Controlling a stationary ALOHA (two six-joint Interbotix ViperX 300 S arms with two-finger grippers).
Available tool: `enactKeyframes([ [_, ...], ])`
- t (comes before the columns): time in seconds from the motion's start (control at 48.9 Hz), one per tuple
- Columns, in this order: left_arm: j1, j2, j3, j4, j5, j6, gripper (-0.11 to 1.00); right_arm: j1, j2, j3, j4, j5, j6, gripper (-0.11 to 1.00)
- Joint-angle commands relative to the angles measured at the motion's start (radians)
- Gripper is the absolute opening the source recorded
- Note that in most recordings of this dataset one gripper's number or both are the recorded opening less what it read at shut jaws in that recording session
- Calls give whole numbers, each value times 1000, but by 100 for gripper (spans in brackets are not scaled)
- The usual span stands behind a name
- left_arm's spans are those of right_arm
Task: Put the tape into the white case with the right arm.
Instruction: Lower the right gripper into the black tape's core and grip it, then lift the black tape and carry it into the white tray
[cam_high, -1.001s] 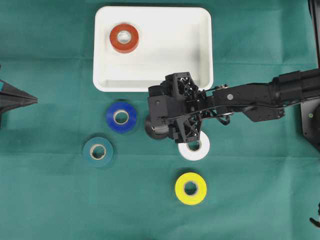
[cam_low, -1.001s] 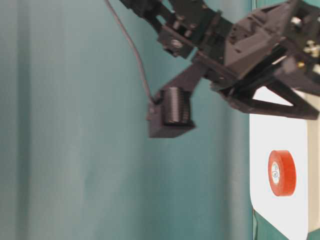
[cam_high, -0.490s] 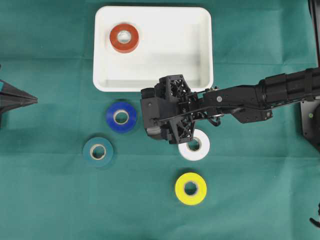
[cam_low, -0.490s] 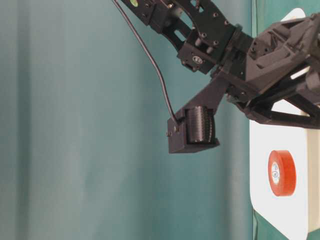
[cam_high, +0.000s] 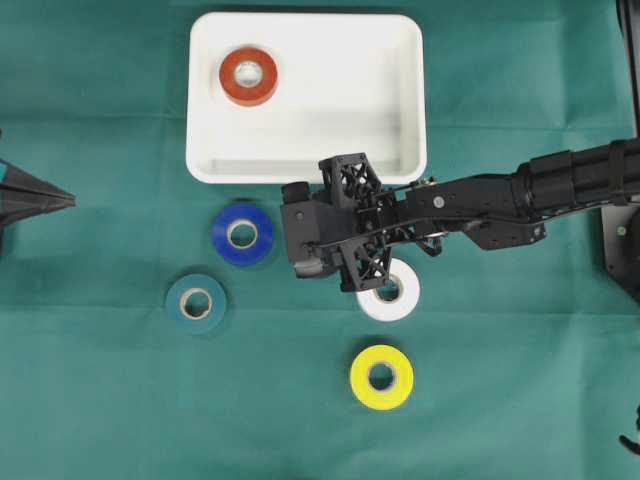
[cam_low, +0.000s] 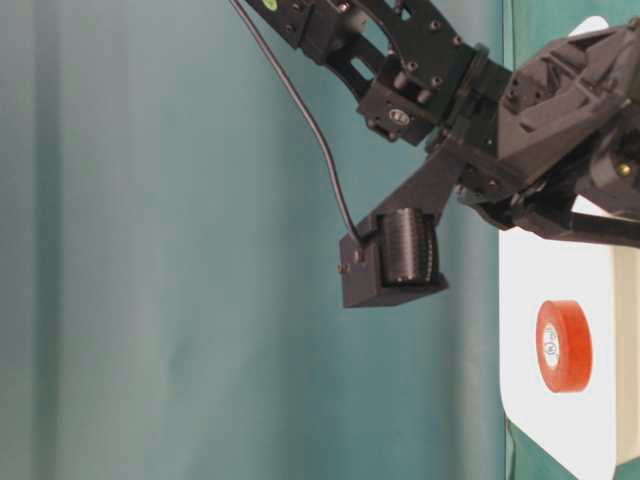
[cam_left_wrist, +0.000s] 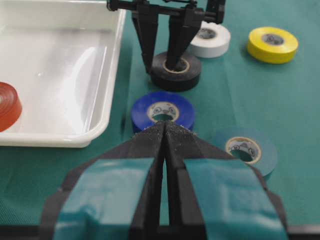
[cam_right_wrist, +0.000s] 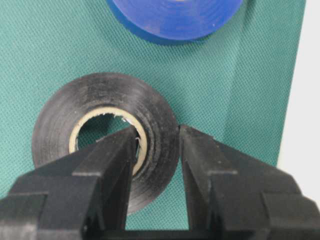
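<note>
Beside the black tape (cam_right_wrist: 100, 150): blue tape (cam_left_wrist: 163, 111), white case (cam_high: 400, 120).

bench (cam_high: 520, 400): green cloth
white case (cam_high: 400, 100): beyond jaws
black tape (cam_left_wrist: 176, 71): at jaws
blue tape (cam_high: 242, 234), teal tape (cam_high: 195, 302): left
white tape (cam_high: 395, 295), yellow tape (cam_high: 381, 377): right

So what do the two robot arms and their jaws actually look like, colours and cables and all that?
The right arm is all black, with jointed segments, open lattice framing near its right gripper and a thin black cable looping alongside. Its fingers are plain matte black. The left gripper is black and pointed, each side wrapped in a teal-blue band.
</note>
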Motion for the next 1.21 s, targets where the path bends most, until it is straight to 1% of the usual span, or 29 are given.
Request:
enactKeyframes([
  [0.0,2,6,-14,-2,-5,-2,0,5,-14,-17,-2,2,3,0],
  [0.245,2,6,-14,-2,-5,-2,0,11,-29,-23,-2,3,5,0],
  [0.674,2,6,-14,-2,-5,-2,0,37,-161,-21,0,92,5,0],
  [1.001,2,6,-14,-2,-5,-2,0,43,-167,-23,-2,98,6,0],
  [1.185,2,6,-14,-2,-5,-2,0,23,-167,-35,-3,101,5,0],
])
